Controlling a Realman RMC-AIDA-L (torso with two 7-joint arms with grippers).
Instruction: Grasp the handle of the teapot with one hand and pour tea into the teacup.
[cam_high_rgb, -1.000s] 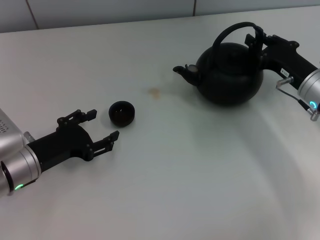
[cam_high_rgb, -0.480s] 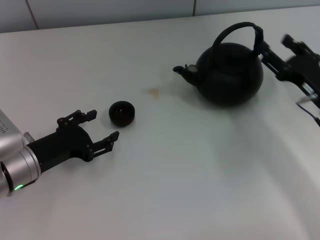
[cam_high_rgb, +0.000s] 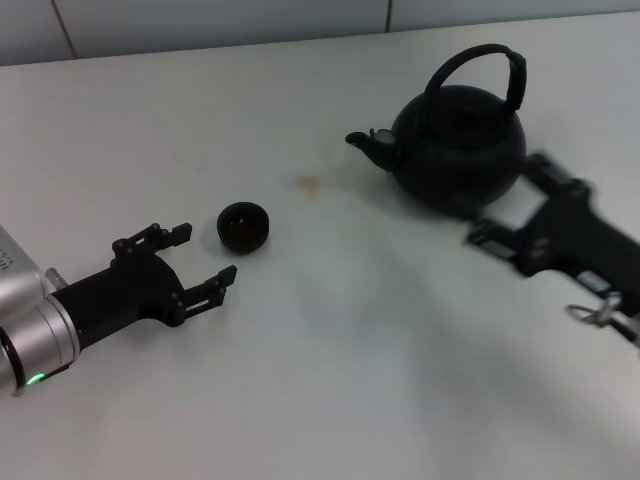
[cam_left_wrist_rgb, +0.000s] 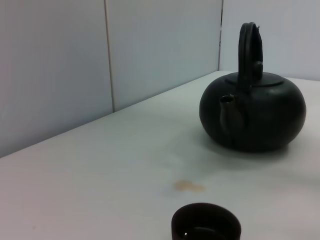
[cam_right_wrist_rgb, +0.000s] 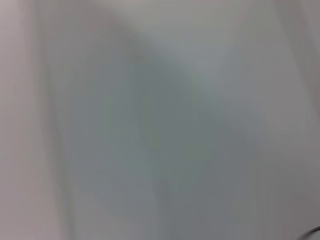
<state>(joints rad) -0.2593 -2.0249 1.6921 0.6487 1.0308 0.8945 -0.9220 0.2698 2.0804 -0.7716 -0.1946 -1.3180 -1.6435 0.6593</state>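
The matte-black teapot (cam_high_rgb: 458, 150) stands upright at the back right of the white table, spout toward the left. Its arched handle (cam_high_rgb: 480, 58) is free, with nothing on it. My right gripper (cam_high_rgb: 514, 204) is open and empty, high over the table just in front and right of the teapot, blurred by motion. The small dark teacup (cam_high_rgb: 244, 226) sits left of centre. My left gripper (cam_high_rgb: 208, 251) is open and empty, just in front and left of the cup. The left wrist view shows the cup (cam_left_wrist_rgb: 206, 226), teapot (cam_left_wrist_rgb: 255, 117) and handle (cam_left_wrist_rgb: 248, 45). The right wrist view shows only blur.
A small brownish stain (cam_high_rgb: 309, 183) lies on the table between cup and teapot; it also shows in the left wrist view (cam_left_wrist_rgb: 189, 186). A tiled wall (cam_left_wrist_rgb: 100, 65) runs along the table's far edge.
My right gripper has let go of the handle and swung from behind the teapot's right side and up to a place in front and right of it. Teapot, cup and left arm have not moved.
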